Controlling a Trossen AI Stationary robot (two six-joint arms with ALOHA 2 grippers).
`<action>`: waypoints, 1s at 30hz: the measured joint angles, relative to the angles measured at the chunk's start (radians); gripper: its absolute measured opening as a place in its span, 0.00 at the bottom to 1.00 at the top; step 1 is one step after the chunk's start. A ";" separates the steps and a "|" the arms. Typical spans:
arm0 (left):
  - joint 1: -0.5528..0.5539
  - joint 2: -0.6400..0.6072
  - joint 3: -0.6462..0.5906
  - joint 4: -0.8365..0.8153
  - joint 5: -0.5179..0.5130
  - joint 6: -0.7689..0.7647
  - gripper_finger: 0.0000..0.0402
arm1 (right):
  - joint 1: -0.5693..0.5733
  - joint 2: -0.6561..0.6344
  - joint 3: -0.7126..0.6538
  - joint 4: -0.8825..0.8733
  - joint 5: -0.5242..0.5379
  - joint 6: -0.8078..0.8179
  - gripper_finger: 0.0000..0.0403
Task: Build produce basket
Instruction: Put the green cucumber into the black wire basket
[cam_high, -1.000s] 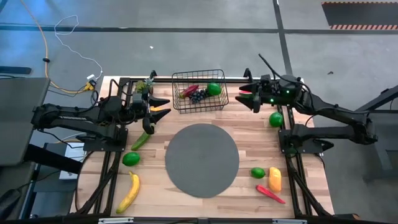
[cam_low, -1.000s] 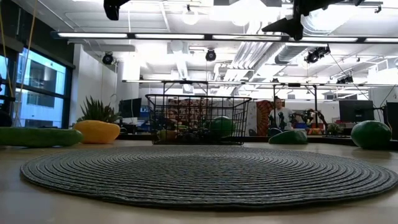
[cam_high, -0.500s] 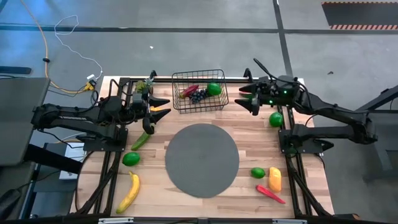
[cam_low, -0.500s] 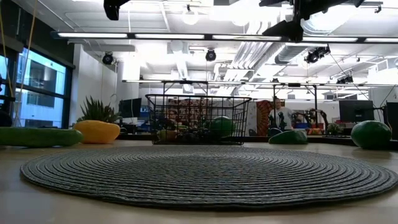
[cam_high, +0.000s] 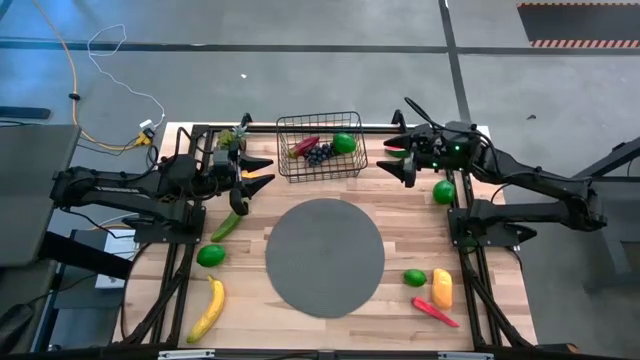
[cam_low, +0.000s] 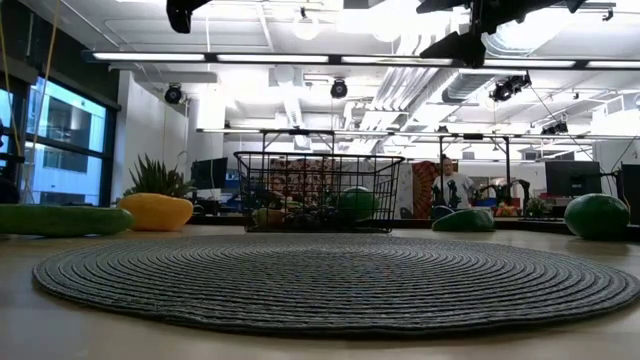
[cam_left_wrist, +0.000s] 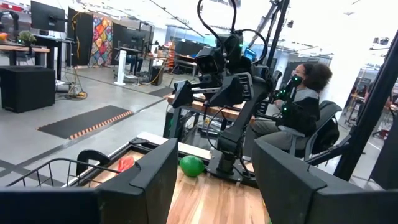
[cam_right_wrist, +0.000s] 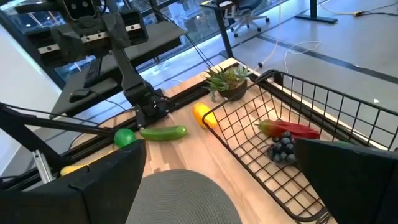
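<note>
Bench (cam_high: 400, 215): wooden top, carrying every item named below.
Round grey mat (cam_high: 324, 257): woven disc lying flat at the bench's middle, nothing on it.
Basket (cam_high: 285, 160): black wire mesh, standing at the far edge of the bench just beyond the mat; inside it lie a red chilli (cam_high: 305, 144), dark grapes (cam_high: 318, 153) and a green lime (cam_high: 343, 143).
Right claw (cam_high: 396, 163): raised above the bench just to the right of the basket, fingers spread wide and released, grasping nothing.
Left claw (cam_high: 258, 171): hovering to the left of the basket, fingers partly apart with nothing between them.
Cucumber (cam_high: 226, 225): on the bench near the left claw, lying at a slant.
Banana (cam_high: 208, 308): near the front left corner.
Lime on the left (cam_high: 210, 255): between cucumber and banana.
Lime on the right (cam_high: 443, 191): beside the right arm, close to the right edge.
Front right group: a small lime (cam_high: 414, 277), an orange-yellow piece (cam_high: 441, 288) and a red chilli (cam_high: 434, 312), close together.
Orange-yellow piece at the far left (cam_right_wrist: 203, 115): just outside the basket's left wall, near a small potted plant (cam_right_wrist: 229, 81).
</note>
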 joint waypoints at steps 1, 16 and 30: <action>0.000 0.000 0.000 0.000 -0.001 0.000 0.48 | 0.000 -0.001 0.000 -0.002 0.000 -0.002 0.97; 0.000 0.000 0.000 -0.001 -0.002 0.000 0.48 | 0.027 -0.120 -0.011 -0.277 0.011 -0.036 0.97; 0.000 0.000 0.000 -0.001 -0.010 0.000 0.48 | 0.079 -0.228 -0.275 0.264 0.045 0.107 0.97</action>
